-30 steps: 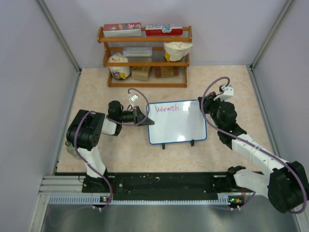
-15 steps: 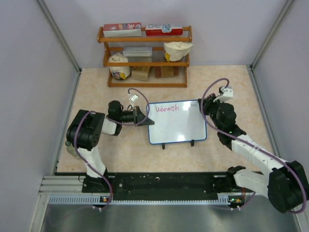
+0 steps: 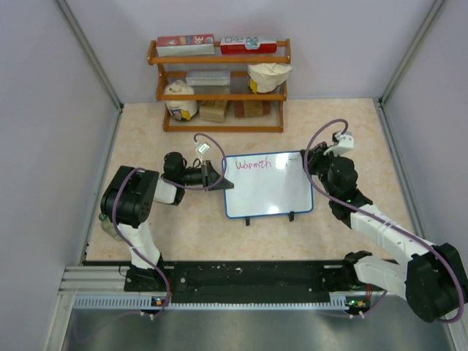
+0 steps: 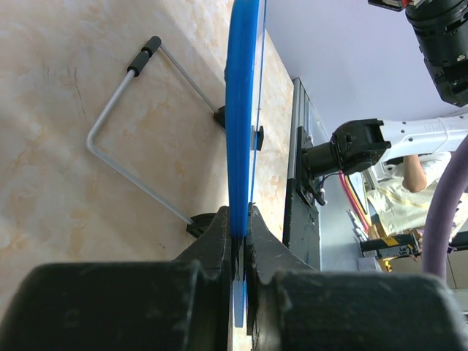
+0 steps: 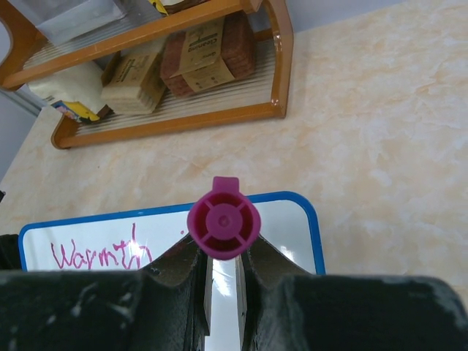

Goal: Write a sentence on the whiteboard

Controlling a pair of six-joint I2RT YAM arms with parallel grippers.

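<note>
Clamping whiteboard [image 3: 268,191] in left end effector [image 4: 238,223], pink marker [image 5: 224,221] in right end effector [image 5: 223,270], probably needing next word beside "Warmth".

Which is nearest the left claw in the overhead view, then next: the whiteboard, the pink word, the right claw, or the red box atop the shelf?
From the left gripper:
1. whiteboard, clamped in it.
2. pink word, board's upper left.
3. right gripper with marker, beyond the board's right edge.
4. red box, atop the shelf, farthest back.

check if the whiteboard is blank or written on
Written on: pink writing, "Warmth", sits at the whiteboard's top left; the rest is bare but for a small pink stroke to the word's right.
</note>
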